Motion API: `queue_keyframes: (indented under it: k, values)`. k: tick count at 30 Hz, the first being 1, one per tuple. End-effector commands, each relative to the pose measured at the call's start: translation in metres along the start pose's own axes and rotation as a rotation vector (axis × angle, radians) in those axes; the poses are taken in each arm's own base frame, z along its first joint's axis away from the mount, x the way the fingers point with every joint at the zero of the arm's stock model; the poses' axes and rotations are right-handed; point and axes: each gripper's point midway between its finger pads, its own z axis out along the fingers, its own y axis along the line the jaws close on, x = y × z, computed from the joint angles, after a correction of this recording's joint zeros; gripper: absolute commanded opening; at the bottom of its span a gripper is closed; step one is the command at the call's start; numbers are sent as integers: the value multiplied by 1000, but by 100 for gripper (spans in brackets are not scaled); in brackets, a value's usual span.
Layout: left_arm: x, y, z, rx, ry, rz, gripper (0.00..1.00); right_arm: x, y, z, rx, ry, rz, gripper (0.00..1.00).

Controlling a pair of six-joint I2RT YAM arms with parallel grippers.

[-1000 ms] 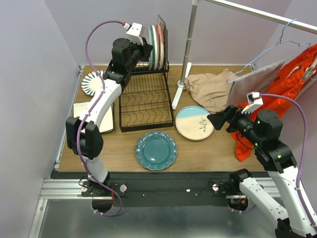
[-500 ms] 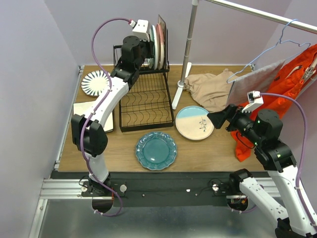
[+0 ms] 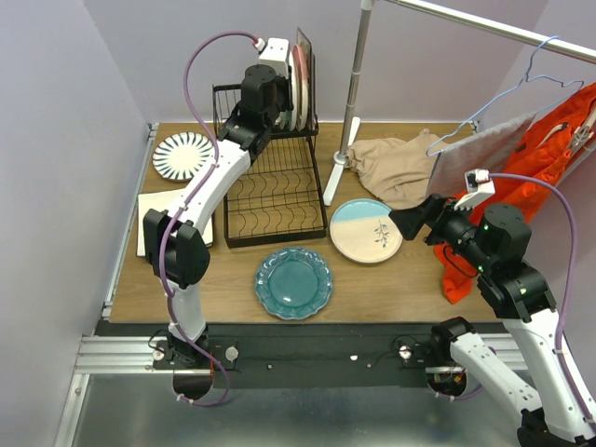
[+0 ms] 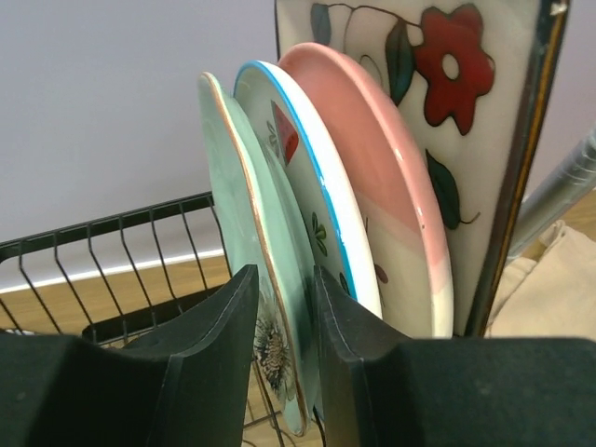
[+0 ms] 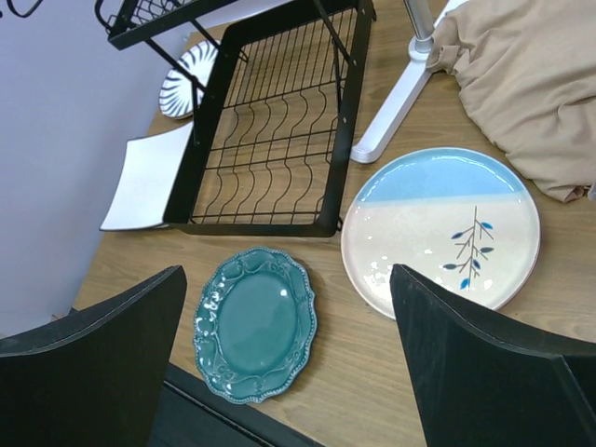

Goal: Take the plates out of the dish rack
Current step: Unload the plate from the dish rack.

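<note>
The black wire dish rack [image 3: 275, 191] stands at the back left. Its upper basket holds, on edge, a pale green floral plate [image 4: 244, 186], a white red-fruit plate with a blue rim [image 4: 298, 158], a cream-pink plate [image 4: 382, 177] and a square floral plate [image 4: 466, 112]. My left gripper [image 3: 279, 88] is up at that basket, its jaws [image 4: 287, 279] part open around the rim of the green plate. A scalloped teal plate [image 3: 293, 282], a cream-blue plate [image 3: 366, 230] and a striped plate [image 3: 182, 155] lie on the table. My right gripper [image 3: 410, 225] hangs open and empty above and to the right of the cream-blue plate.
A white square tray [image 3: 154, 219] lies left of the rack. The metal clothes-rail stand [image 3: 352, 102] stands right of the rack, with a beige cloth [image 3: 400, 168] at its foot. A grey cloth on a hanger and an orange garment [image 3: 559, 140] hang at the far right.
My left arm has reached further back and right along the upper basket, onto the frontmost plate. The right arm has not moved.
</note>
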Motion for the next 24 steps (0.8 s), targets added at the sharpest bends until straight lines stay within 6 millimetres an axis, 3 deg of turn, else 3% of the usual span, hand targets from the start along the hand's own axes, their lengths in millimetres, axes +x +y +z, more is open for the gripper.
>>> queue_keyframes:
  k: [1, 9, 19, 22, 24]
  values:
    - [31, -1, 6, -21, 103, 45, 39, -5, 2, 1, -10, -26, 7, 99]
    - [48, -6, 15, -3, 139, 48, 31, -6, 3, 0, -12, -33, 11, 99]
    - [56, -13, 17, 33, 155, 25, 18, -9, 5, -1, -17, -39, 15, 98]
    - [61, -11, 14, 17, 176, 14, 19, -10, 6, -1, -18, -42, 17, 99]
    - [60, -12, 12, 22, 174, 7, 29, -11, 7, -1, -21, -44, 15, 99]
